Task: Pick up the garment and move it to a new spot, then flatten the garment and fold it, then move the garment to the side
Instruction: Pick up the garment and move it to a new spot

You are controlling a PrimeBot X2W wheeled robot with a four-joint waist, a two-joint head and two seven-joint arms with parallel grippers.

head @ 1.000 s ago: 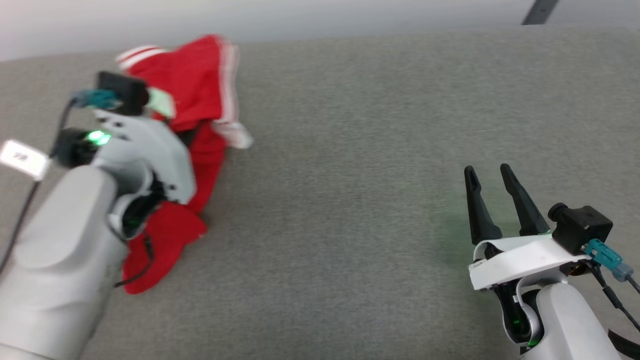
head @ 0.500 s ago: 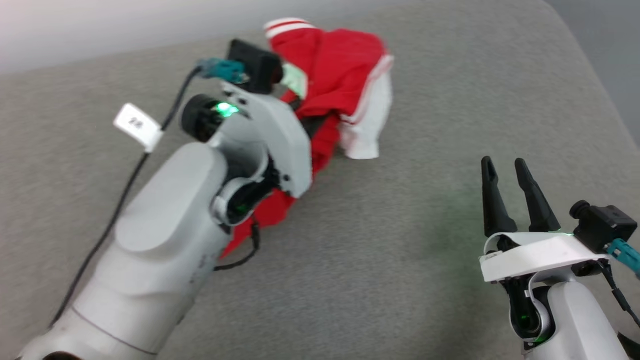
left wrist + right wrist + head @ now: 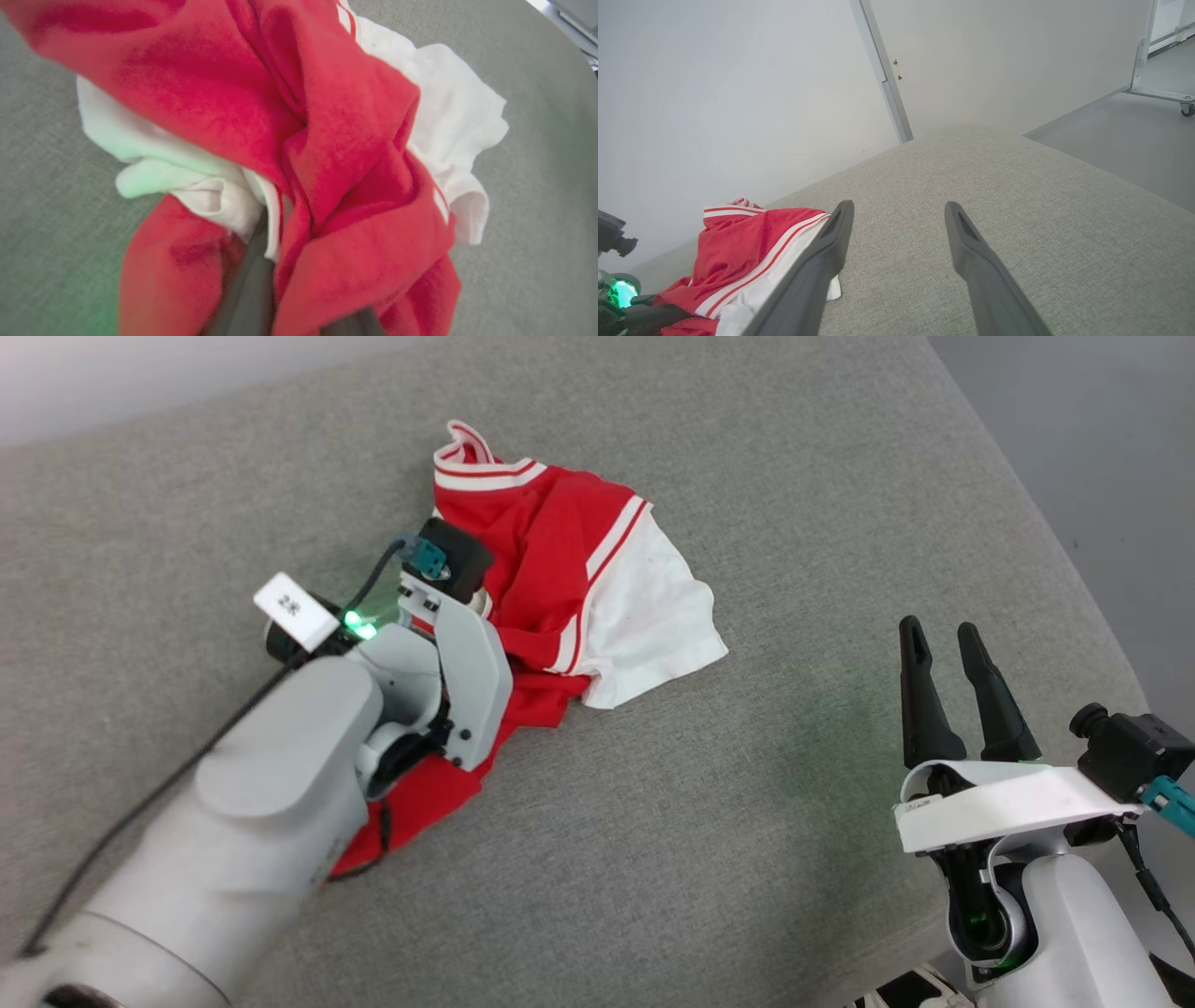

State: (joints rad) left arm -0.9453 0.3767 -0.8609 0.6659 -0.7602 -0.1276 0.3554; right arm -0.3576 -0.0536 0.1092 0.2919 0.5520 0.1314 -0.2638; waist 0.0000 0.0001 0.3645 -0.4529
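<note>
I'm looking at a wide grey cushion (image 3: 766, 821) with a pale wall (image 3: 714, 84) behind it. My left forearm (image 3: 252, 821) lies across the garment's lower red part and hides it. The garment (image 3: 560, 551) sits crumpled on the cushion, one white sleeve (image 3: 644, 616) spread flat. The left gripper (image 3: 289, 284) pinches bunched red cloth, its fingertips buried. The right gripper (image 3: 938, 630) stands spread and empty, well apart from the garment.
</note>
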